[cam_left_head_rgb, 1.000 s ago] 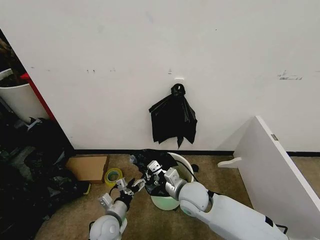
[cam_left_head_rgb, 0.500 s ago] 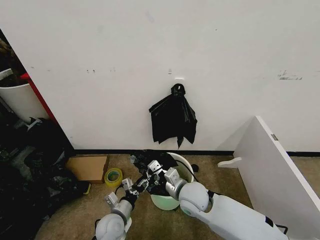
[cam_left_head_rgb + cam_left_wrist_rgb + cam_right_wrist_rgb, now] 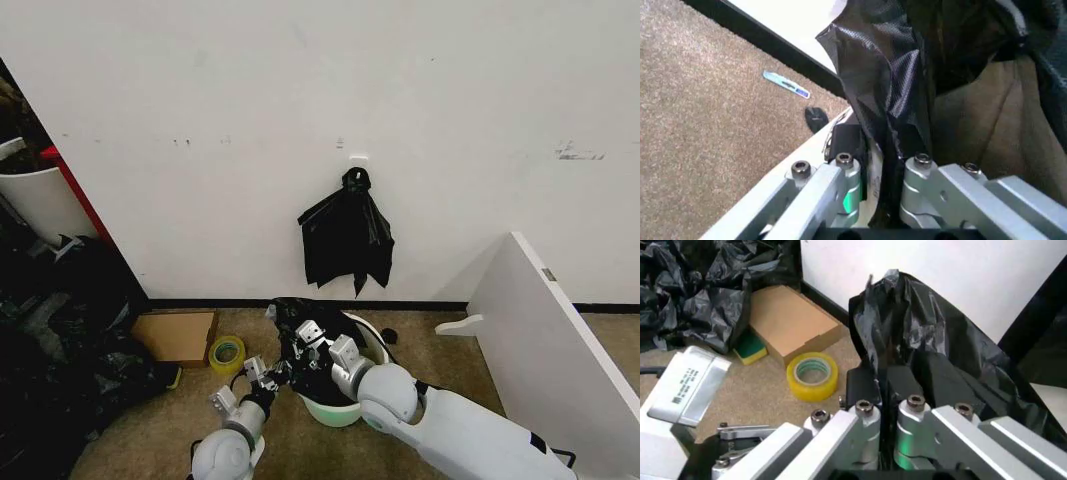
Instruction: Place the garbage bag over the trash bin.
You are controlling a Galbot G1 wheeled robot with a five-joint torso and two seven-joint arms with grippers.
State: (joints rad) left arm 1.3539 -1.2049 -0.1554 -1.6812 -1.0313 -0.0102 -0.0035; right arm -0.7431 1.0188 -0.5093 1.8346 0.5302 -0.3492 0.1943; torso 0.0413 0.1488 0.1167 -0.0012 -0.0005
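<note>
Both grippers, left and right, have fingers clamped on the bag bunched over the bin rim. My worry: thin film tears or slips off.

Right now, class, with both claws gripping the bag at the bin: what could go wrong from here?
1. Both claws, left claw and right claw, pinch the thin garbage bag; pulling apart could tear it.
2. The trash bin stands free on the carpet, so tugging may tip or drag it.
3. The bag sits bunched on one side of the rim and may slip off.
</note>
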